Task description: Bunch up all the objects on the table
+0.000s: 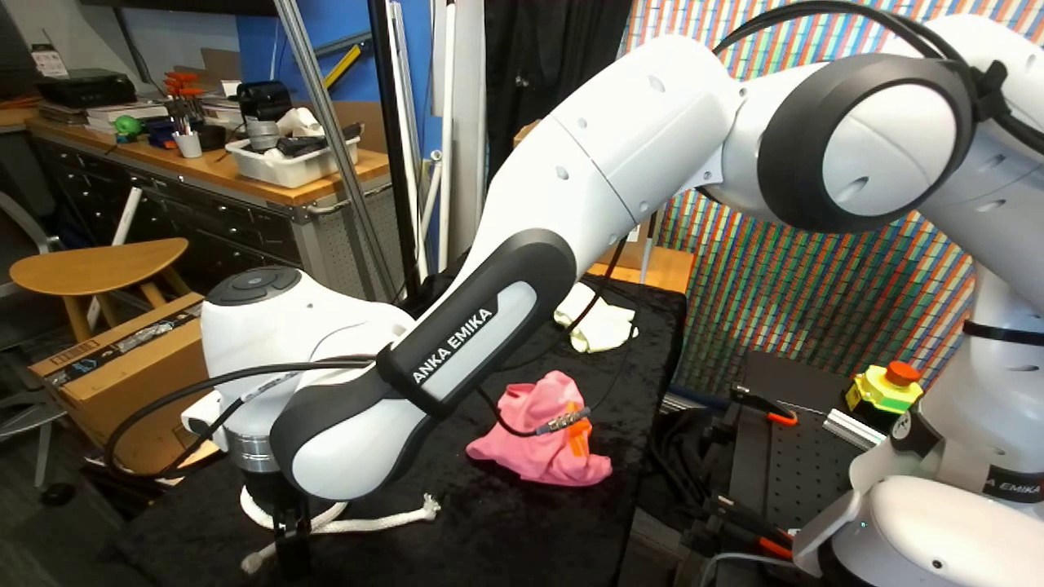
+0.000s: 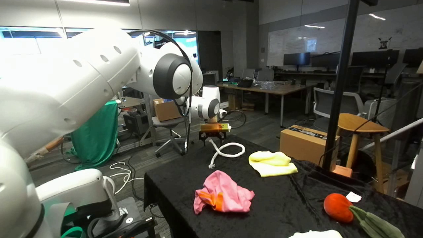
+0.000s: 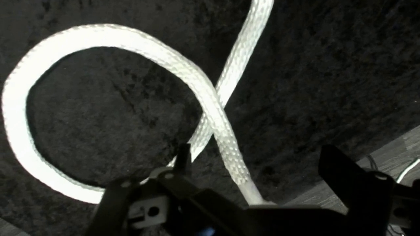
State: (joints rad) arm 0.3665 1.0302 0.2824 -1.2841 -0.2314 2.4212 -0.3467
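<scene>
Objects (image 2: 233,191) lie scattered on the black-covered table (image 2: 274,198); its covering looks loose, so a low drag could ruck it and shift several pieces at once. Pink-and-orange cloth (image 2: 228,195), near the robot-side edge: may fold under itself rather than slide if pushed. Yellow cloth (image 2: 272,163), near the pink but apart: same fault likely. Red-and-green item (image 2: 338,207), well apart from both: rounded end might roll if nudged. Gripper (image 3: 256,155), low over the table: fingers (image 3: 341,175) spread, no pinch visible. White rope (image 3: 210,101) beneath, looped across itself: closing at the crossing could catch both strands, or one only, leaving a trailing length. Rope end (image 3: 251,193), showing between the fingers and partly hidden: could slip from a shallow grasp, and an outward nudge risks sending it over the nearby edge.
</scene>
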